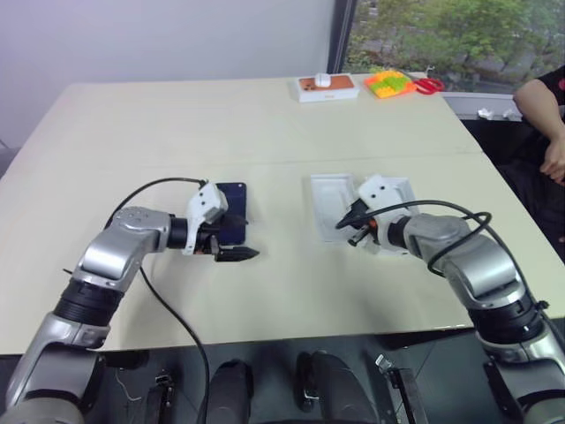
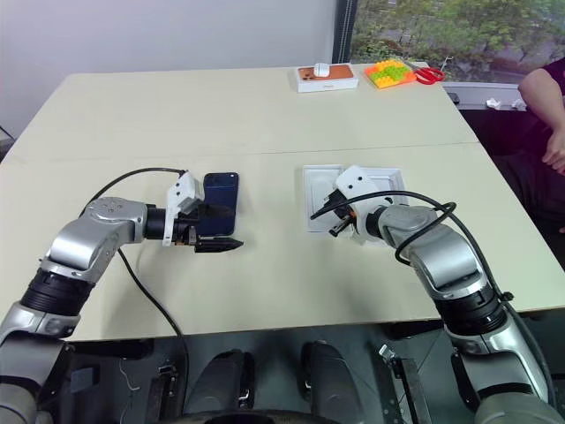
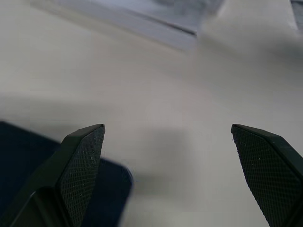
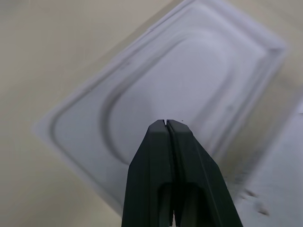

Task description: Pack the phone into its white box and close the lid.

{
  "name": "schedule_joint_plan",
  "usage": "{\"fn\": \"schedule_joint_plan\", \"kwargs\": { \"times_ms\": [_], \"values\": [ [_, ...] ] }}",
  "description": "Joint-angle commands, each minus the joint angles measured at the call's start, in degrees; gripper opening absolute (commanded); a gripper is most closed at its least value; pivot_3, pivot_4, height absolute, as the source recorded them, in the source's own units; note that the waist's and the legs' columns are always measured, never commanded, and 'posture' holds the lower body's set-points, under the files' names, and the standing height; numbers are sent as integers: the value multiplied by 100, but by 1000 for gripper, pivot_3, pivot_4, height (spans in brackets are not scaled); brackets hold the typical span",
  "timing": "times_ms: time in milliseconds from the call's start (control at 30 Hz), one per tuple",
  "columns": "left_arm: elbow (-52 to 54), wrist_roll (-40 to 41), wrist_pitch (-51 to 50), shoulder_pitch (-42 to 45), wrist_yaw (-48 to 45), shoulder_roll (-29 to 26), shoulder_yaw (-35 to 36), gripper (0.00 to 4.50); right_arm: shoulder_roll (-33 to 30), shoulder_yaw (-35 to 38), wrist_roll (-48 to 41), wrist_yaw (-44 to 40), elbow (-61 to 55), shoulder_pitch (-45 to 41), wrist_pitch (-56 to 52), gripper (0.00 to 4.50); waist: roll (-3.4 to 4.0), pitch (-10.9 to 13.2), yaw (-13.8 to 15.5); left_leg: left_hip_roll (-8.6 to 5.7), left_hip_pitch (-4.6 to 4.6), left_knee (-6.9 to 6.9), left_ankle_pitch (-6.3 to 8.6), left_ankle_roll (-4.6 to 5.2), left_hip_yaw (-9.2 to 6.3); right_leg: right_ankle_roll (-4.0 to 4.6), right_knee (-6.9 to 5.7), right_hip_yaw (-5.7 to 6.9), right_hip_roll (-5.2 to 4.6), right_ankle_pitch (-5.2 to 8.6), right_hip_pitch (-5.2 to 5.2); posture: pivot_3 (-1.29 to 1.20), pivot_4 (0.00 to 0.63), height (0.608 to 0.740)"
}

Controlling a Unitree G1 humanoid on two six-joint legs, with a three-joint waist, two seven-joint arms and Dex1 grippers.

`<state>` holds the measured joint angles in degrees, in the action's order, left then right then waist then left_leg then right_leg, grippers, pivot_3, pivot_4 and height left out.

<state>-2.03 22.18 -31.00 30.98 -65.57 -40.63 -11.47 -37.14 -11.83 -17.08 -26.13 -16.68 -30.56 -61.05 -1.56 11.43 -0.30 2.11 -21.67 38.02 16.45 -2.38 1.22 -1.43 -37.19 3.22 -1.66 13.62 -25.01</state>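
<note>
On the left side of the pale table the phone is seen lying flat, dark blue; the left gripper is held just at its near edge, pointing toward the right, with the two black fingers spread wide and nothing between them; in the left wrist view a dark corner of the phone is seen behind one finger, its tip showing in the gap between the two, and a pale edge is seen farther off, too blurred to be named. Toward the middle a white tray with an oval dip is seen, lying flat; a second white piece is seen just beside it, partly hidden by the arm, and whether it is the box cannot be told. The right gripper is held above the white tray, its fingers pressed tight together on nothing. At the far edge a white box with an orange top, yellow and green blocks and red scissors are seen; at the far right a person's arm is seen.
</note>
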Motion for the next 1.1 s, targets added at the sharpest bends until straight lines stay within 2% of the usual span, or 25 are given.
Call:
{"fn": "schedule_joint_plan", "kwargs": {
  "times_ms": [33, 467, 833, 1100],
  "values": [
    [232, -121, 195, -11, -65, -35, 45, 4500, -13, -32, 63, -107, 79, -195, -161, 58, 0, 0, 4, -2, -1, 3, 0, 0, 1, 0, 0, -1, -2, 0, 0, 0, 150, 740],
    [551, -114, 45, -228, 110, 174, 89, 4500, 566, -297, 814, 43, 1813, -877, 520, 58, 0, -1, -32, 3, 5, 6, 3, 6, 3, -1, -7, -4, 4, -1, 1, 0, 150, 740],
    [708, -101, -67, -325, 276, 408, 70, 4500, 1296, -132, 1556, 587, 3368, -1245, 1980, 58, 0, -2, -43, 1, 14, 9, 3, 6, 6, 0, -12, -7, 0, -2, 8, 0, 150, 740],
    [845, -83, -165, -390, 385, 561, 61, 4500, 1840, 237, 1805, 1176, 5017, -1909, 3077, 58, 0, -2, -52, 3, 17, 9, 3, 6, 7, 21, -14, -9, 0, -14, 10, 0, 150, 740]
  ]
}}
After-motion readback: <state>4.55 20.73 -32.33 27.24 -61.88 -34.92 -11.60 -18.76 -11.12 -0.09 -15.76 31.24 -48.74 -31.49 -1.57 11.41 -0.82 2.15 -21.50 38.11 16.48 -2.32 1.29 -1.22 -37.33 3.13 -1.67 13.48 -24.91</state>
